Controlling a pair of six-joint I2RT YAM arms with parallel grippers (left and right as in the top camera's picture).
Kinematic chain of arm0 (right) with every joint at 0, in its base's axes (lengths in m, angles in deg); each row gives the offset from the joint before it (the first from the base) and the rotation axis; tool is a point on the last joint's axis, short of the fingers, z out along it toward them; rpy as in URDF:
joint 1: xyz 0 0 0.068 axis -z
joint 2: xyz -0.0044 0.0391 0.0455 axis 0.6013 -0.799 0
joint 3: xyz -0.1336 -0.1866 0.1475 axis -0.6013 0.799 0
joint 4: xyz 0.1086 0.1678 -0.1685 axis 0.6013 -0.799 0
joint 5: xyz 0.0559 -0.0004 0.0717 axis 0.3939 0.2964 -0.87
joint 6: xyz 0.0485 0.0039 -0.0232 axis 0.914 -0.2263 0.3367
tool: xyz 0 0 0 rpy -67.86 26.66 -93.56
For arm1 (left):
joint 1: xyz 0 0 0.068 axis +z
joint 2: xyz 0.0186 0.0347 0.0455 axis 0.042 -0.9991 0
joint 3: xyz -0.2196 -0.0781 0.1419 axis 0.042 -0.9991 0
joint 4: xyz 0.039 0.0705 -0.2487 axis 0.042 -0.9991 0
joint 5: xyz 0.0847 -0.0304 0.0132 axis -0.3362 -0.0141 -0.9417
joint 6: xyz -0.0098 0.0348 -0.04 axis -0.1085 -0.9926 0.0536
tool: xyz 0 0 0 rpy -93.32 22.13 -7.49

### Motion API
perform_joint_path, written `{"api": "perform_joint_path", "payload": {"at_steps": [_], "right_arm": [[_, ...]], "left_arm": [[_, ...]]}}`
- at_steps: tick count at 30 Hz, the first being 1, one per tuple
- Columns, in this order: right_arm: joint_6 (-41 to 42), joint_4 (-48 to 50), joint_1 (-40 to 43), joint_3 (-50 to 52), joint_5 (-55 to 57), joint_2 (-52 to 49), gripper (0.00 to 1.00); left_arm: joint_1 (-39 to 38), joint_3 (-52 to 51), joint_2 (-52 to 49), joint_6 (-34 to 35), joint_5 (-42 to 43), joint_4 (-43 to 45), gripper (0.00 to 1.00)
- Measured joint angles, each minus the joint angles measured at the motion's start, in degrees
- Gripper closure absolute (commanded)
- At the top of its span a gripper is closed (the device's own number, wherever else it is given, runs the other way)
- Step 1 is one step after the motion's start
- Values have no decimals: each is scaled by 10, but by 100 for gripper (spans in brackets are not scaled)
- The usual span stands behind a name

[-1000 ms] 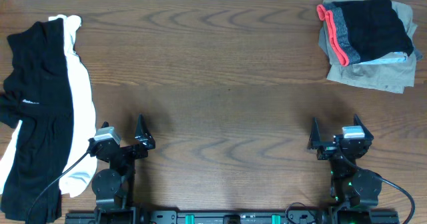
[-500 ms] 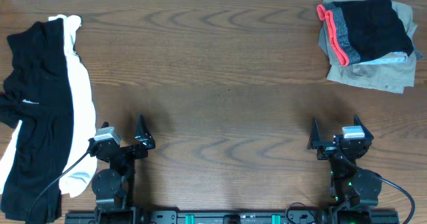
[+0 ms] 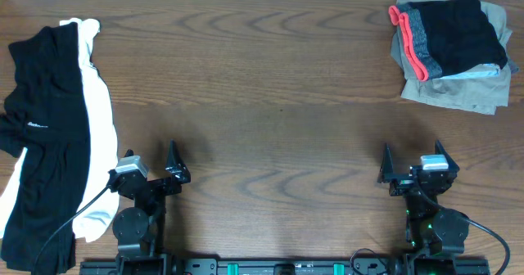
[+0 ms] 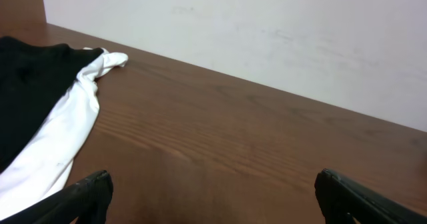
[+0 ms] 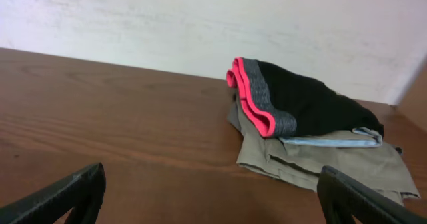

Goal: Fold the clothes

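A loose heap of unfolded clothes lies at the table's left edge: a black garment (image 3: 45, 136) over a white garment (image 3: 100, 119). Both show in the left wrist view, black (image 4: 27, 97) and white (image 4: 63, 137). A folded stack sits at the far right: a black piece (image 3: 463, 29) with a grey and coral band on a khaki piece (image 3: 450, 91); it shows in the right wrist view (image 5: 300, 117). My left gripper (image 3: 155, 173) is open and empty near the front edge, just right of the heap. My right gripper (image 3: 413, 167) is open and empty at the front right.
The brown wooden table (image 3: 270, 103) spans the view. A white wall (image 4: 267, 31) stands behind its far edge. The arm bases sit at the front edge.
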Motion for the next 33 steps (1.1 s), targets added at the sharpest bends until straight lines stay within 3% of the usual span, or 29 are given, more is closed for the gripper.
{"api": "perform_joint_path", "payload": {"at_steps": [33], "right_arm": [[0,54,0,0,0,0,1]], "left_arm": [[0,0,0,0,0,4,2]]}}
